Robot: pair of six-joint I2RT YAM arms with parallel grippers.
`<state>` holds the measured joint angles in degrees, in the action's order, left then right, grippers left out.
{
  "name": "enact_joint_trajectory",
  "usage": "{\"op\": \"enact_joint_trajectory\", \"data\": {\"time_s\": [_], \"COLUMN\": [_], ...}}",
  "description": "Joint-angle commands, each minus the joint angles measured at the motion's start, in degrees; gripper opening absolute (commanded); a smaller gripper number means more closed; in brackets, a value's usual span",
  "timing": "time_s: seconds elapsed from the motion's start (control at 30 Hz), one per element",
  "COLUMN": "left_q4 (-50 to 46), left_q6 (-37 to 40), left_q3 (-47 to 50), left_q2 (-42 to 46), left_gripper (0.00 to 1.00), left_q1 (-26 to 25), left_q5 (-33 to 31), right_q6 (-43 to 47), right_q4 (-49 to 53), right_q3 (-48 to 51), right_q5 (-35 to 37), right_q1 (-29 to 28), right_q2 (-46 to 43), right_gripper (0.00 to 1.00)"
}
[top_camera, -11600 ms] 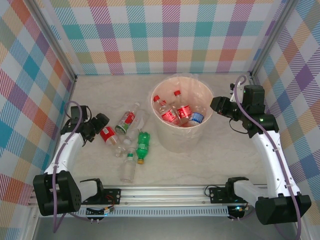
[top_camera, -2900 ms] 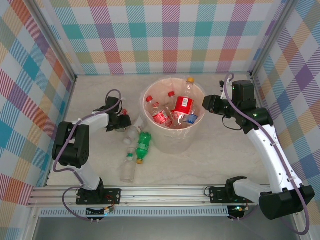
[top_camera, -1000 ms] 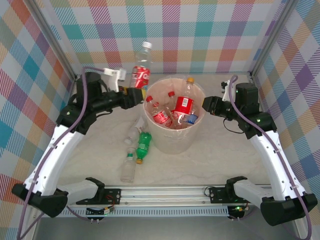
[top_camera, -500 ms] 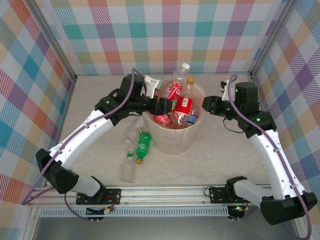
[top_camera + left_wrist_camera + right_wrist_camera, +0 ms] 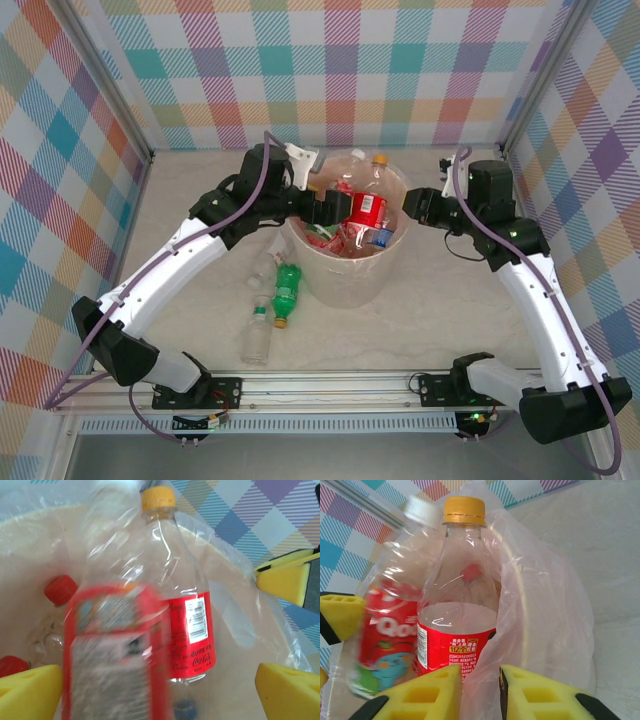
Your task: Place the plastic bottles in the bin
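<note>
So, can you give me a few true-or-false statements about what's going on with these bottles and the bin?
1. The green bottle lies on the table, outside the bin. True.
2. The tall bottle standing in the bin has a blue cap. False: its cap is orange-yellow.
3. The left hand is over the bin's opening. True.
4. The right hand is far from the bin. False: it is at the bin's rim.
</note>
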<state>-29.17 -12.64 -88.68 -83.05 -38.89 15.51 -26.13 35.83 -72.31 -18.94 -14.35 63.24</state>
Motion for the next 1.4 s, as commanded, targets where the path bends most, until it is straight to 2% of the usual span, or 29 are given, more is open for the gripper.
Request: {"op": "enact_joint_trajectory", "data": {"time_s": [0.0, 0.07, 0.17, 0.33, 0.43, 0.73, 0.93, 1.13, 1.2, 1.27, 1.37], "left_q4": [4.14, 3.61, 3.07, 1.77, 0.53, -0.57, 3.43, 3.63, 2.94, 1.94, 2.31], "left_q6": [-0.84, -0.40, -0.07, -0.53, -0.54, -1.49, -5.27, -3.71, -2.81, -1.65, -0.54], "left_q3": [-1.81, -2.81, -3.95, -4.31, -3.91, 1.54, 2.90, 0.08, -0.88, -1.97, -2.43], "left_q2": [-0.39, -1.44, -3.09, -5.53, -6.32, -6.65, -7.75, -6.57, -6.19, -5.86, -5.08], "left_gripper": [0.97, 0.95, 0.86, 0.61, 0.49, 0.38, 0.37, 0.38, 0.47, 0.57, 0.64], "left_q1": [-0.48, -0.48, -0.47, -0.56, -0.99, -3.46, -3.47, -3.35, -3.23, -3.29, -3.20], "left_q5": [-3.18, -5.68, -7.72, -8.74, -8.65, -10.01, -7.20, -8.67, -9.77, -11.27, -12.05], "right_q6": [0.90, 0.75, 0.55, 0.66, 1.06, 1.13, 0.92, 0.82, 0.89, 0.82, 1.05], "right_q4": [1.35, 1.33, 1.25, 1.54, 1.88, 1.52, 1.25, 0.93, 0.17, -0.46, 0.07], "right_q3": [-1.69, -1.59, -1.20, -1.66, -2.26, -1.25, -1.25, -1.51, -1.43, -1.89, -3.48], "right_q5": [-0.59, -0.32, -0.22, 0.22, 0.64, 0.79, 0.57, 0.66, 0.08, -0.43, -0.50], "right_q1": [-0.48, -0.50, -0.57, -0.77, -0.85, -0.86, -0.94, -0.94, -0.94, -0.88, -0.88], "right_q2": [0.79, 0.54, 0.55, 0.65, 0.57, 0.34, 0.48, 0.65, 0.44, 0.07, -0.60], "right_gripper": [0.28, 0.28, 0.28, 0.28, 0.28, 0.28, 0.28, 0.28, 0.30, 0.40, 0.51]}}
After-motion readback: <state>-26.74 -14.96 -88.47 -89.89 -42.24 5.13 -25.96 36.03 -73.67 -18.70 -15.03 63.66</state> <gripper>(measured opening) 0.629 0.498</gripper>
